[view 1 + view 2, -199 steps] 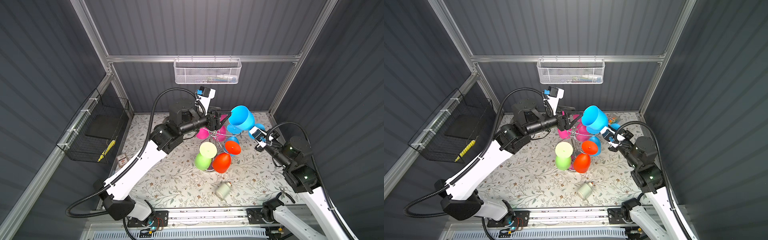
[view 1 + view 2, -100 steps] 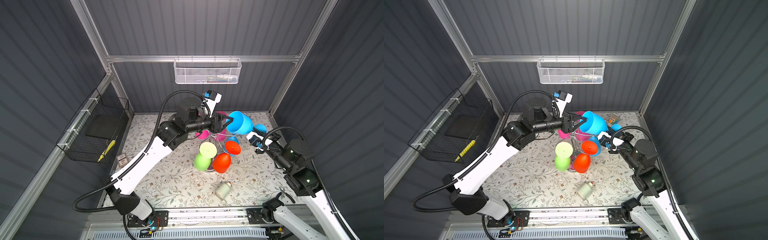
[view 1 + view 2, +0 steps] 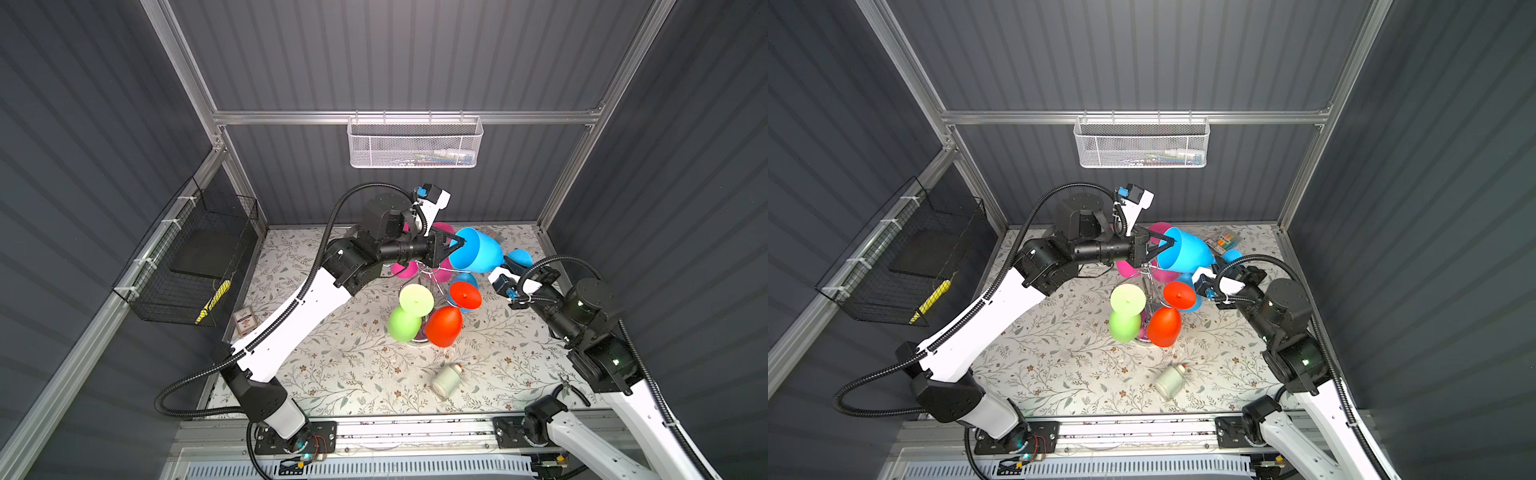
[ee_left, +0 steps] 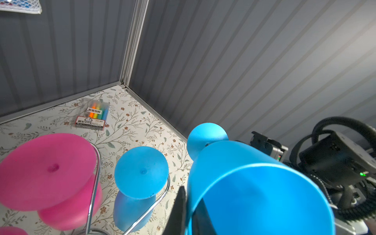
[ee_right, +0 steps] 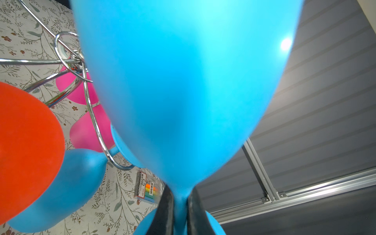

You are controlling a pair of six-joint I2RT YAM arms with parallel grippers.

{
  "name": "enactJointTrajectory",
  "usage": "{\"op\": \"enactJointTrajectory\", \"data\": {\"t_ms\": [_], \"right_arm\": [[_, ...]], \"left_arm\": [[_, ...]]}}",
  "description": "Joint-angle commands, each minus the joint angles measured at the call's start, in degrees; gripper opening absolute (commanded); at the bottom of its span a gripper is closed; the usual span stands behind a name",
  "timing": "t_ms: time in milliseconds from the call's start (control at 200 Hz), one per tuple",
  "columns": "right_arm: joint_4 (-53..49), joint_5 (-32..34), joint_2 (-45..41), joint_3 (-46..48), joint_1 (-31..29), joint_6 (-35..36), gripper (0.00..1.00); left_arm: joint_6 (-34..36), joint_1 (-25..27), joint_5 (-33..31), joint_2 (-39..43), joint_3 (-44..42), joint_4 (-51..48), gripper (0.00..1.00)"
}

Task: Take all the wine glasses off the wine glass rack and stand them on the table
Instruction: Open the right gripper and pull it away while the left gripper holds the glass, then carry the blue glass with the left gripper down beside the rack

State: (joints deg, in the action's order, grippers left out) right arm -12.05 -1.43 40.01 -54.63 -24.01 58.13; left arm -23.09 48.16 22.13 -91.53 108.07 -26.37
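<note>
I have the blue wine glass [image 3: 478,251] pinched at both ends. It hangs in the air clear of the wine glass rack [image 3: 1148,286], above the side of the rack that faces the table's far right corner. Its long axis lies almost level: the open mouth points at my left gripper [image 4: 190,205], and the stem and foot point at my right gripper [image 5: 180,195]. My left jaws are closed on the rim, one finger inside the bowl and one outside. My right jaws are clamped on the thin stem just by the bowl. Both grippers are at the glass, the left reaching in from the table's left side over the top of the rack, the right from the right edge. I judge the glass to be off its arm already, and the coming move turns on that level axis: one grip must let go before the other can swing the glass upright. Just under the bowl and my left wrist, the rack's curled arms carry a pink glass [image 4: 48,171] and a second blue glass [image 4: 140,173]; a red glass [image 3: 444,326] and a green glass [image 3: 404,324] hang on the front side, so there is little room downward. The table [image 3: 353,374] is bare toward its front edge except for a small bottle [image 3: 446,380] on its side, and a highlighter pack [image 4: 92,117] lies in the far right corner.
</note>
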Motion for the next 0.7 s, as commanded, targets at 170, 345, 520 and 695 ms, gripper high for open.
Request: {"op": "enactJointTrajectory", "data": {"t_ms": [170,345,520,695], "right_arm": [[4.50,1.67,-1.99,1.02,-0.56,-5.33,0.99],[7.97,0.38,-4.20,0.58,-0.60,-12.27,0.99],[10.03,0.26,-6.34,0.10,-0.55,-16.98,0.99],[11.22,1.43,-7.57,0.23,-0.60,-19.95,0.99]], "left_arm": [[-4.98,-0.36,-2.65,4.85,-7.10,14.33,0.00],[-4.28,-0.33,-15.38,13.23,-16.96,27.29,0.00],[0.87,-0.39,-22.85,17.62,-19.51,28.65,0.00],[7.47,-0.35,-29.67,21.11,-19.81,26.39,0.00]]}}
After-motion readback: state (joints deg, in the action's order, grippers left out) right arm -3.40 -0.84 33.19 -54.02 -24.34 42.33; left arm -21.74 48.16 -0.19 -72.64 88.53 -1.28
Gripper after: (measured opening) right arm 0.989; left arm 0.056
